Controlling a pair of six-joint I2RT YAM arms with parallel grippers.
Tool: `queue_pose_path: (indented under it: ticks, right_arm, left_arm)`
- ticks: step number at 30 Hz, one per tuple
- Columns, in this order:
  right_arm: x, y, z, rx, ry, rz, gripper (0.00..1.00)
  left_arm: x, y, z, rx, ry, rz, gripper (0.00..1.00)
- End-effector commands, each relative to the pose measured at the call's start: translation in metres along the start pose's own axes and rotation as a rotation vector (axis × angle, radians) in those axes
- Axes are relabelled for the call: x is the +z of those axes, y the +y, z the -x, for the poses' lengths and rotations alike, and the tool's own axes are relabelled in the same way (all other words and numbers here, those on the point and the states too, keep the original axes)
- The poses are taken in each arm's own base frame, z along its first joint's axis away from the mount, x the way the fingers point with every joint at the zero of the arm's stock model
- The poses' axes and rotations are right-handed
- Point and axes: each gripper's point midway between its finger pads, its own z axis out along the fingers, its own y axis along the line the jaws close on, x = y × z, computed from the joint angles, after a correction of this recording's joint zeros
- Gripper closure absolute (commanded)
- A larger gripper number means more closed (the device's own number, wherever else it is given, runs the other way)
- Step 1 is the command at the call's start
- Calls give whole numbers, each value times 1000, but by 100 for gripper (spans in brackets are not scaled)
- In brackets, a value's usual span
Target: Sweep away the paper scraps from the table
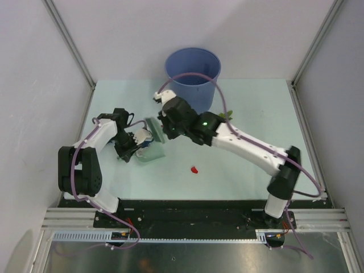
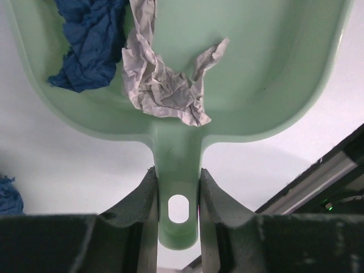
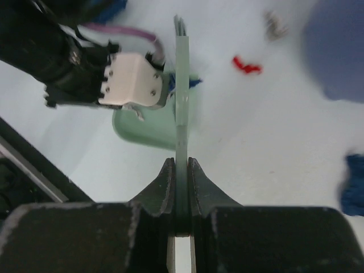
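My left gripper (image 2: 178,181) is shut on the handle of the mint-green dustpan (image 2: 267,85). The pan holds a dark blue paper scrap (image 2: 91,40) and a crumpled grey-white scrap (image 2: 162,85). In the top view the left gripper (image 1: 135,145) holds the dustpan (image 1: 152,154) at the table's (image 1: 250,170) left middle. My right gripper (image 3: 181,166) is shut on a thin flat green sweeper (image 3: 182,85), edge-on just beside the dustpan (image 3: 142,128). A red scrap (image 1: 194,169) lies on the table, apart from the pan; it also shows in the right wrist view (image 3: 246,65).
The tall blue bucket (image 1: 193,71) stands at the back middle. A green scrap (image 1: 227,115) lies by the right arm. A grey scrap (image 3: 276,25) and another blue scrap (image 3: 354,185) lie on the table. One more blue scrap (image 2: 8,196) lies left of the dustpan handle.
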Motion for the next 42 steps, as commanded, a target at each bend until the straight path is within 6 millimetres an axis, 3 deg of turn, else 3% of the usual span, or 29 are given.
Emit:
queue_pose_path:
  ticks: [1,2,7,9,16,19,20,22,23,28,29,31,32,34,35,36,37,38,39,41,42]
  right_arm:
    - [-85,-41,56,-10,-223,-180,100]
    - [-106,-52,64,-6,-266,-226,100]
    - [-150,-84,67,18,-336,-322,100]
    - [-163,-103,62,52,-349,-349,100]
    - [-185,-155,34,165,-350,-399,100]
    - [-193,-174,24,194,-344,-436,100]
    - [-194,-178,21,201,-340,-443,100]
    - [-192,-188,11,209,-315,-455,100]
    - [-195,-201,7,225,-309,-482,100]
    - [-187,-231,-22,282,-242,-510,100]
    - [-185,-237,-30,294,-225,-523,100]
    - [-184,-240,-36,298,-213,-524,100]
    - [-183,-242,-39,297,-203,-526,100]
    - [-184,-247,-49,305,-180,-539,100]
    - [-185,-248,-52,309,-176,-543,100]
    - [-185,-250,-58,314,-165,-547,100]
    - [-187,-251,-60,317,-165,-544,100]
    - [-187,-251,-61,320,-165,-542,100]
    - [-186,-252,-66,323,-155,-545,100]
    - [-188,-250,-68,326,-160,-535,100]
    - [-189,-250,-70,331,-160,-537,100]
  left_arm:
    - [-20,-1,34,-40,-191,10,100]
    - [-25,-2,38,-40,-219,13,100]
    - [-48,1,46,-83,-300,55,100]
    - [-66,3,52,-82,-360,91,100]
    - [-129,9,74,-102,-494,222,100]
    - [-158,20,87,-147,-549,274,100]
    - [-178,26,95,-147,-585,309,100]
    - [-187,36,108,-171,-606,310,100]
    - [-207,45,117,-162,-634,356,100]
    - [-237,75,157,-164,-633,465,100]
    - [-250,90,167,-171,-630,524,100]
    - [-262,93,189,-151,-643,570,100]
    - [-287,98,200,-141,-680,635,100]
    - [-283,113,220,-132,-647,686,100]
    - [-308,119,226,-132,-675,768,100]
    - [-298,131,237,-118,-608,824,100]
    - [-303,134,244,-102,-595,869,100]
    - [-321,127,259,-69,-621,929,100]
    - [-317,141,263,-50,-541,1014,100]
    - [-323,140,278,-5,-502,1108,100]
    - [-336,145,288,33,-502,1188,100]
